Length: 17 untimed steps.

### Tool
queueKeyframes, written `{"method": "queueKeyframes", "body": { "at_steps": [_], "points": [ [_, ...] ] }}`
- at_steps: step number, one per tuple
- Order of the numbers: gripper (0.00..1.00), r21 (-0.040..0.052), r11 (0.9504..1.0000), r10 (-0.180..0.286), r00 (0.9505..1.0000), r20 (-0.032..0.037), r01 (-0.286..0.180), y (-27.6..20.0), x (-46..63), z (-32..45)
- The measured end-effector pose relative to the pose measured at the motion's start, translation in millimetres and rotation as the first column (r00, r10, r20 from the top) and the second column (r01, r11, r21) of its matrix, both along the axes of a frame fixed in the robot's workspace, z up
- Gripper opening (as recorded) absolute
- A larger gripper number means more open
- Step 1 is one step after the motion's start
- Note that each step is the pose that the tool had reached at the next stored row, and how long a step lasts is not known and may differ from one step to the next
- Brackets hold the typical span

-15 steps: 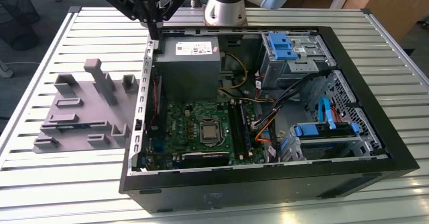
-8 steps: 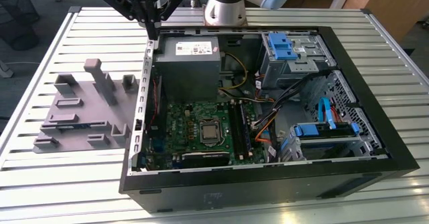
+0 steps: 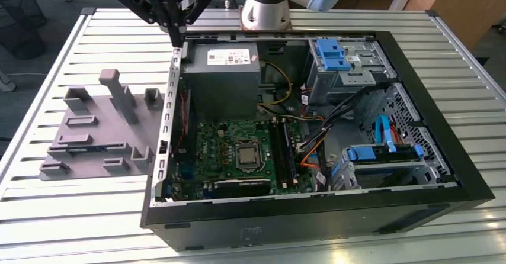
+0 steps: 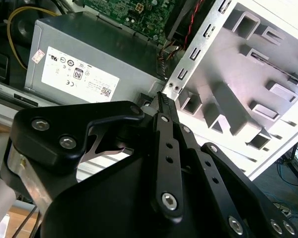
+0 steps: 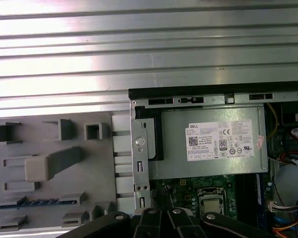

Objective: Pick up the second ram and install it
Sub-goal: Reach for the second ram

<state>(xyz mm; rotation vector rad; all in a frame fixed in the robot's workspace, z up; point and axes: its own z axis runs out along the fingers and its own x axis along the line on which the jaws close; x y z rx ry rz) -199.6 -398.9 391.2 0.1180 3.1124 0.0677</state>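
Above the corner of the open computer case (image 3: 316,212), right where the grey power supply (image 3: 225,68) meets the perforated metal rear wall, you have the gripper (image 3: 175,39) hanging with its black fingers pointing down. The two fingers are pressed together into one thin tip and carry nothing; in the second wrist view that tip sits just over the rear wall's edge. The second ram (image 5: 37,202) is not in your grasp. It lies as a blue-green strip in a long slot of the grey holder (image 3: 95,128), which rests on the slatted metal table (image 3: 79,216) just beside the case, on the exterior view's left. In the exterior view the stick (image 3: 79,148) shows as a faint blue line low in that holder, well apart from the fingertips. Inside the case you can see the green motherboard (image 3: 225,142) with its square processor socket (image 3: 248,154), the long black memory slots (image 3: 283,151) beside it, and bright blue drive-bay clips (image 3: 330,54) toward the exterior view's right.
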Motion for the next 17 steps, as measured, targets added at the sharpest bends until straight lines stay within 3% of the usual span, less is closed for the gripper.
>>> {"method": "queueKeyframes", "body": {
  "at_steps": [17],
  "points": [
    [0.11, 0.0, 1.0, 0.0, 1.0, 0.0, 0.0, 0.0, -10.4, -0.3]
  ]
}}
